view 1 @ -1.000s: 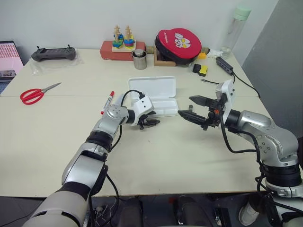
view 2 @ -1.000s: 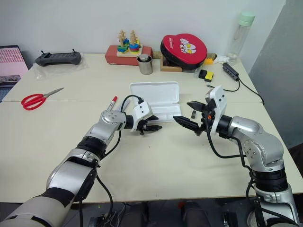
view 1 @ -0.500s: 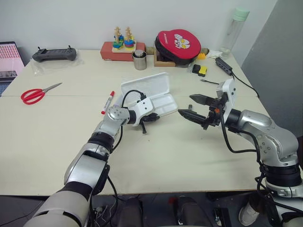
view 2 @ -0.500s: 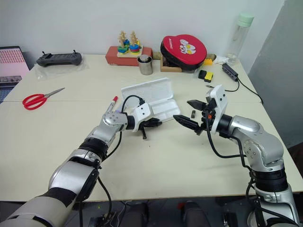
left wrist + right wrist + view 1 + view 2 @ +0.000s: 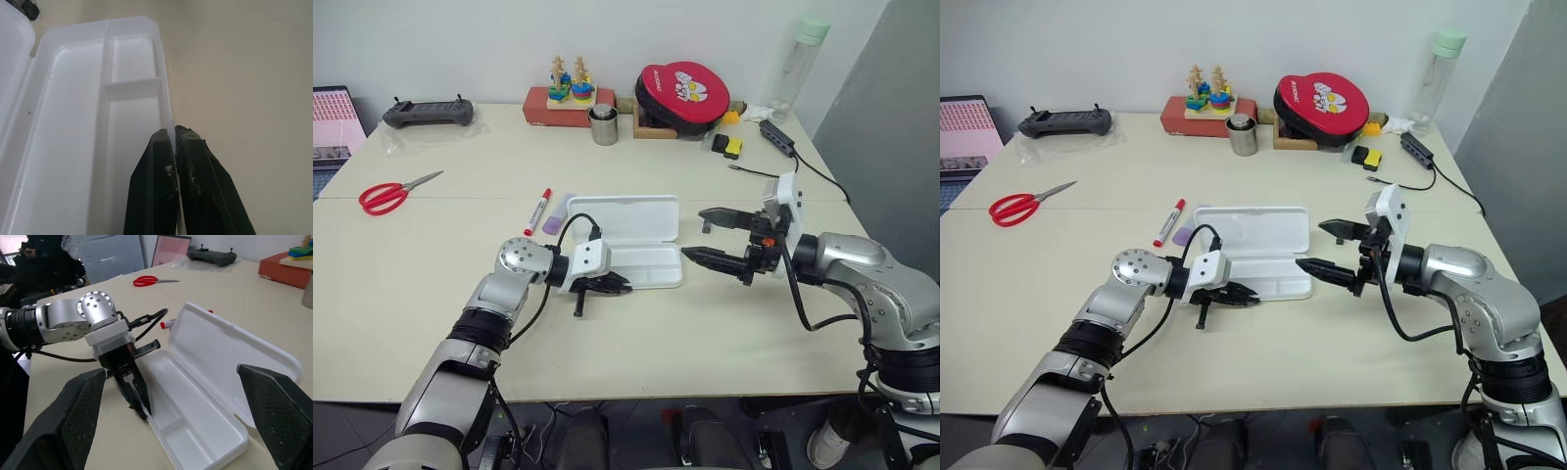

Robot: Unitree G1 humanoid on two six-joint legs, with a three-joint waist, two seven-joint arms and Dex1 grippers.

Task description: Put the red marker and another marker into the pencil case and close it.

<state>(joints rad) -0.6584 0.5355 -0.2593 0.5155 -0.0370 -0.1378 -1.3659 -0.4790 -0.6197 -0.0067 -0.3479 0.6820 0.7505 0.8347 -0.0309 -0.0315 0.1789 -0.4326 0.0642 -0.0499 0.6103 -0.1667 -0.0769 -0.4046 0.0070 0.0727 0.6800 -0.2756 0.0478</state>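
The case [image 5: 626, 243] lay open mid-table, lid up at the far side, tray empty. The left gripper [image 5: 615, 286] was pinched tight on the tray's near rim. Just left of the lid sat the red marker [image 5: 537, 211] and the lavender marker [image 5: 555, 213], side by side. Right of the case hovered the right gripper [image 5: 703, 235], fingers spread wide, holding nothing. No writing was legible on the case or markers.

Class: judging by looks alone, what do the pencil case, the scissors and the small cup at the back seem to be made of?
Pencil case: probably thin, glossy white plastic, since light shows faintly through its moulded walls. Scissors: red, likely plastic handles with bare grey metal blades. Cup: apparently brushed metal, silvery with a dull sheen.
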